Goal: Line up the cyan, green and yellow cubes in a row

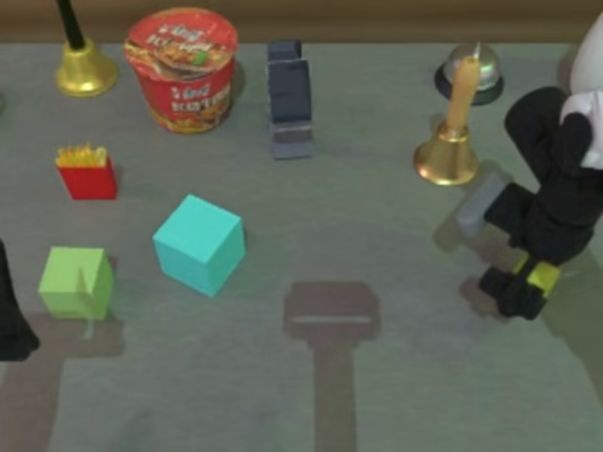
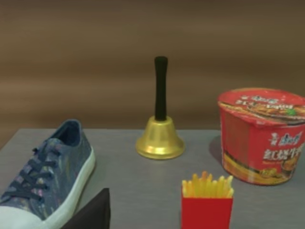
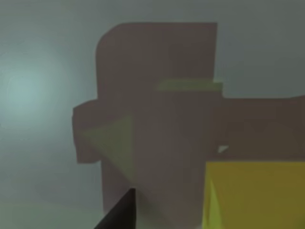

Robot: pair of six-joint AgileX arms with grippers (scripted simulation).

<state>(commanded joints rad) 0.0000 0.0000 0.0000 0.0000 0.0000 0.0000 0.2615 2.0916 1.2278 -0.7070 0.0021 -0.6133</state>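
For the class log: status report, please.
Right pincer shut on yellow cube, lifted at table's right. Left arm parked left edge. Cyan cube, green cube apart, left side.

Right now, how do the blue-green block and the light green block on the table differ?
The cyan cube is clearly bigger than the green cube. The cyan cube is turquoise; the green cube is pale green. The cyan cube sits nearer the table's middle, the green cube toward the left edge, below the fries box. Both are plain cubes resting on the table, untouched.
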